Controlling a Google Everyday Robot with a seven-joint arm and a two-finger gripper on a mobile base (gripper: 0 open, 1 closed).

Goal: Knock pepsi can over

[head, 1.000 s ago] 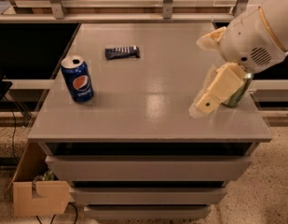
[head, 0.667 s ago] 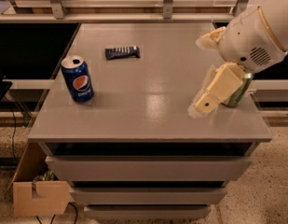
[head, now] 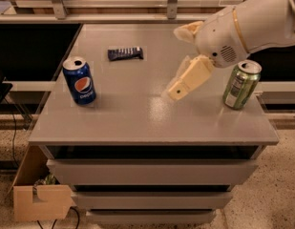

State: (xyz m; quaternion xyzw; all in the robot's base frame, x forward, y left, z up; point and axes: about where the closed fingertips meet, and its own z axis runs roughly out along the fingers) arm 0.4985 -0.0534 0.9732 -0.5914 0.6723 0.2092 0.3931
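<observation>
The pepsi can (head: 79, 80) is blue with the round red-white-blue logo and a silver top. It stands upright near the left edge of the grey table (head: 137, 123). My gripper (head: 174, 90) hangs from the white arm that comes in from the upper right. It points down and to the left over the middle of the table. It is well to the right of the pepsi can, apart from it and holding nothing.
A green and silver can (head: 240, 84) stands upright near the table's right edge, just right of the gripper. A dark snack bar wrapper (head: 125, 54) lies at the back left. Drawers sit under the tabletop. A cardboard box (head: 37, 199) stands on the floor at lower left.
The gripper has moved left towards the table's middle, uncovering the green can that it partly hid before. The pepsi can has not moved.
</observation>
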